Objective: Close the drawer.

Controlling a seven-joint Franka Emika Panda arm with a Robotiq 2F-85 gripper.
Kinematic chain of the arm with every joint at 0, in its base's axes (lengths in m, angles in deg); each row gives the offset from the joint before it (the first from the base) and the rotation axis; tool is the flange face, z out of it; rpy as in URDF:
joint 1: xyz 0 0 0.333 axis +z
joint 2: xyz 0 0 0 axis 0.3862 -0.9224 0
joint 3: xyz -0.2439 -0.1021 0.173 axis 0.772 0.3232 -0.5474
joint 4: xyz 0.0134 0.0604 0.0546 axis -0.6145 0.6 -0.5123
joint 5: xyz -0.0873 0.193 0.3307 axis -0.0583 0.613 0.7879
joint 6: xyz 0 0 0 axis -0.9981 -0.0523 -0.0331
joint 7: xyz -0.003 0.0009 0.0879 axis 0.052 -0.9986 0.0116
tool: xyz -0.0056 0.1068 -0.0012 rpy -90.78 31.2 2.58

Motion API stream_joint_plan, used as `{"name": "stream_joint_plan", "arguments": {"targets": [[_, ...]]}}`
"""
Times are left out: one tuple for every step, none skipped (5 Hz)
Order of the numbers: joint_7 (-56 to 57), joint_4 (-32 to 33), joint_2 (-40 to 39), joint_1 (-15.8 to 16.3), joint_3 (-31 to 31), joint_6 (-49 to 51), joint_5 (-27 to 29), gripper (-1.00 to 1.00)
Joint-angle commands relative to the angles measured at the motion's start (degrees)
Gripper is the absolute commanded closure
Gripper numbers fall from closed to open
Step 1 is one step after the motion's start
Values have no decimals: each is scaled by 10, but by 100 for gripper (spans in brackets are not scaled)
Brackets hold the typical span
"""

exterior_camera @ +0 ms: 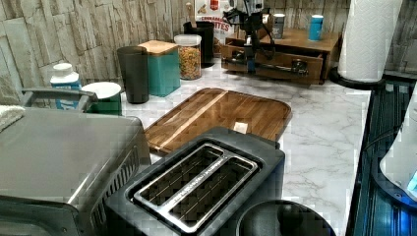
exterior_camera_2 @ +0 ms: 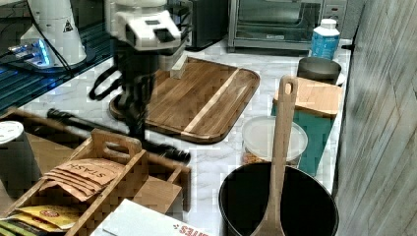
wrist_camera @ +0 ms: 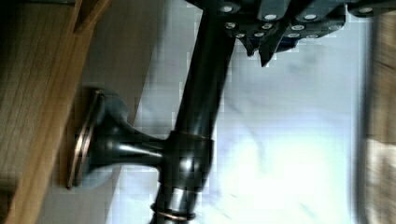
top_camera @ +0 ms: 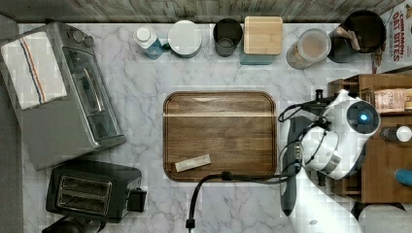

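The drawer (exterior_camera: 282, 58) stands pulled out from the bottom of a wooden shelf unit (exterior_camera: 314, 39) at the far end of the counter in the left view. In the right view its bare floor (exterior_camera_2: 156, 192) shows below a wooden caddy of tea bags. A long dark bar handle (exterior_camera_2: 169, 151) runs along its front panel (wrist_camera: 28, 140). My gripper (exterior_camera: 251, 60) hangs straight down right in front of that handle (wrist_camera: 187, 154). Its fingertips (wrist_camera: 267, 57) sit together beside the bar, with nothing between them.
A dark round-cornered wooden tray (top_camera: 218, 136) with a small packet (top_camera: 193, 163) lies mid-counter, beside the drawer front. A black cable (top_camera: 233, 177) crosses its near edge. Canisters and a utensil pot (top_camera: 362, 31) line the back wall. A toaster (top_camera: 92, 191) and toaster oven (top_camera: 73, 97) stand at the top view's left.
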Motion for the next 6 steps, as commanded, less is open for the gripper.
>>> {"name": "stream_joint_plan", "arguments": {"targets": [[40, -100, -55, -91, 42, -97, 3, 100], [41, -100, -55, -90, 43, -97, 4, 100], [41, -100, -55, -90, 43, -97, 4, 100], [41, -100, -55, -90, 44, -97, 4, 100], [42, -100, -55, -89, 45, -97, 4, 100], [42, -100, -55, -89, 45, -97, 4, 100]]}}
